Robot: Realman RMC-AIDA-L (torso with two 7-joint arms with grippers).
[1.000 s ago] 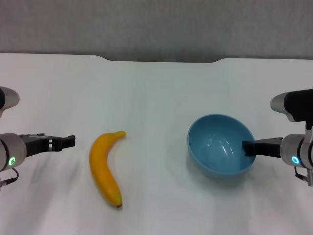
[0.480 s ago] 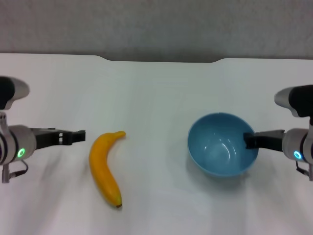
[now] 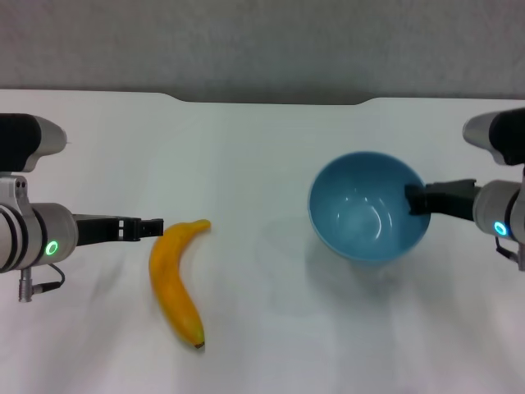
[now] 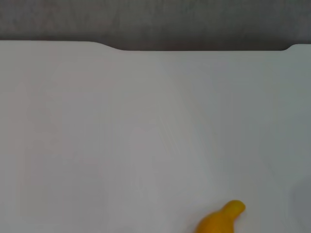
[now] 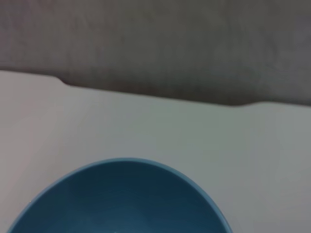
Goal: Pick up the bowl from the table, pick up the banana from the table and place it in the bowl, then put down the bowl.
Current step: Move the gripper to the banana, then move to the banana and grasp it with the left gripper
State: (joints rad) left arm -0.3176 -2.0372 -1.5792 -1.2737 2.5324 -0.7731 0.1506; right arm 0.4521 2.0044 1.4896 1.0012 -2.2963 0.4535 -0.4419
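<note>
Head view, my right gripper (image 3: 415,199): clamped on the bowl's rim at the side nearest my right arm, one finger inside the wall.
Head view, bowl (image 3: 367,217): light blue, lifted off the desk (image 3: 262,148) in my right gripper, tilted so its opening faces up and toward the camera, its shadow on the desk beneath it.
Head view, my left gripper (image 3: 152,227): reaching in slanted downward from my left side, tips just at the banana's upper part; I cannot tell whether its fingers are parted or together.
Head view, banana (image 3: 175,278): lying on the desk directly ahead of my left gripper's tips, curved, dark tip at the end nearest the camera; well apart from the bowl.
Left wrist view, banana (image 4: 220,221): only its stem end shows at the picture's edge, on the desk (image 4: 146,136).
Right wrist view, bowl (image 5: 121,199): its blue rim and inside fill the near part, the desk (image 5: 194,126) and its notched far edge beyond.
</note>
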